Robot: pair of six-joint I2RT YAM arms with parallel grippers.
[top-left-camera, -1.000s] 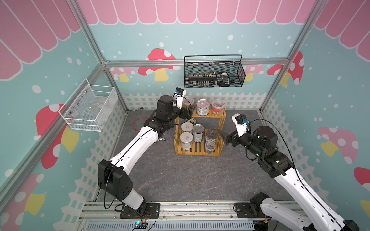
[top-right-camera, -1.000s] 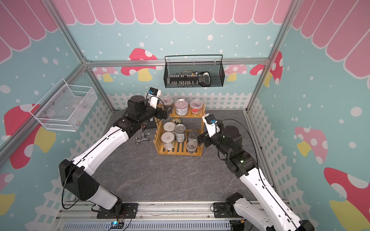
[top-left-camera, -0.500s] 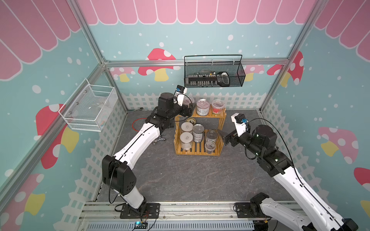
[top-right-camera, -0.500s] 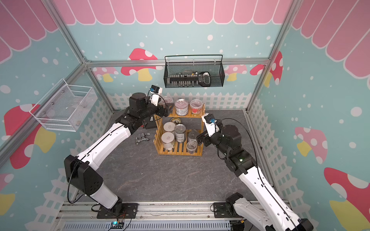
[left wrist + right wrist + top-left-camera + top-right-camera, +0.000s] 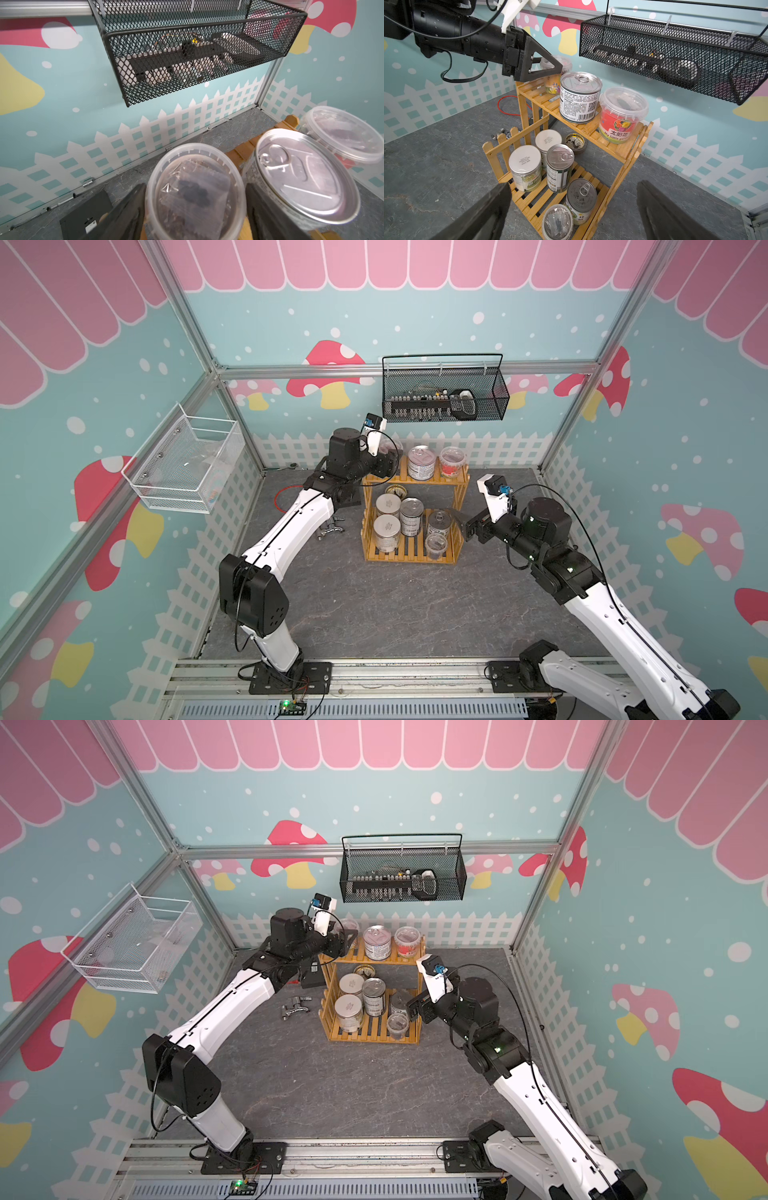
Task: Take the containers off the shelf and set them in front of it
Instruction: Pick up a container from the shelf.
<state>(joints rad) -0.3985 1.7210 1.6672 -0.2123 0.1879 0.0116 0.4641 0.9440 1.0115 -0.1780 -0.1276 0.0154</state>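
Note:
The shelf (image 5: 432,482) of yellow wooden slats stands at the back middle in both top views. Its top tier bears a clear tub (image 5: 197,166), a pull-tab tin (image 5: 422,462) and a red-labelled tub (image 5: 452,461). My left gripper (image 5: 195,193) is closing around the clear tub at that tier's left end, a finger at each side. The lower tier (image 5: 533,203) carries two white-lidded cans (image 5: 525,166), two tins (image 5: 559,164) and a small clear tub (image 5: 557,222). My right gripper (image 5: 574,186) hangs open beside the lower tier's right end, holding nothing.
A black wire basket (image 5: 444,393) hangs on the back wall above the shelf. A white mesh basket (image 5: 187,468) hangs on the left wall. A metal fitting (image 5: 330,529), a red cable loop (image 5: 286,497) and a black box (image 5: 87,214) lie left of the shelf. A tape roll (image 5: 575,142) sits under the top tier.
My left gripper has reached in over the top tier's left end and narrowed its jaws around the clear tub. The right arm has barely moved.

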